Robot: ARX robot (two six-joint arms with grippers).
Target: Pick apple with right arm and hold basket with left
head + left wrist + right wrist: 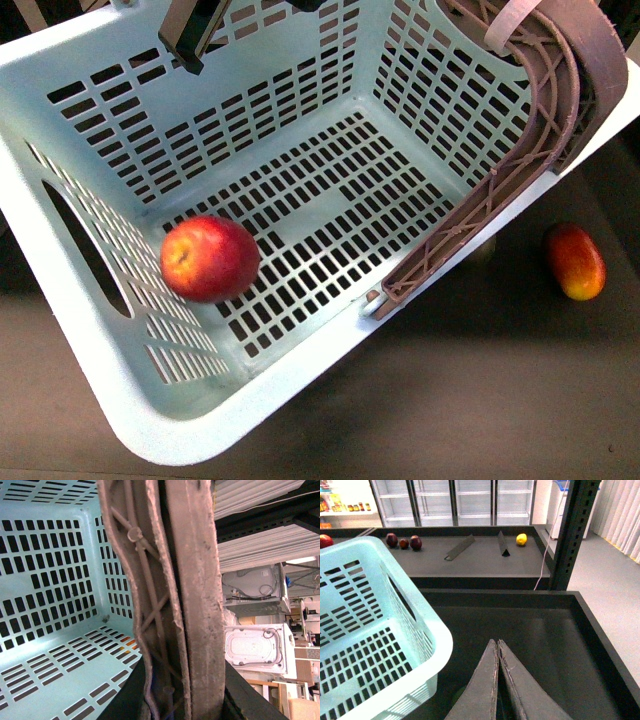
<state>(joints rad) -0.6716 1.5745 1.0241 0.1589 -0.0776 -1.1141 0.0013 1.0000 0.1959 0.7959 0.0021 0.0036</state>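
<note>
Table (535,630): dark, with a stray mango-like fruit (574,261) beside the basket (150,440).
Apple (209,258): inside the basket, on its floor.
Left tool (182,700): grasping the basket's rim.
Right tool (497,647): clenched, empty, outside the basket.
Progress: we judge both jobs done.

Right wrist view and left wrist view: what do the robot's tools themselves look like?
The right tool has two matte dark grey fingers, flat-sided, tapering to narrow tips, with paler edges. Of the left tool two brown fingers show, one curved with a lattice of ribs, the other flat and worn-looking. No cables or markings are visible on either.
</note>
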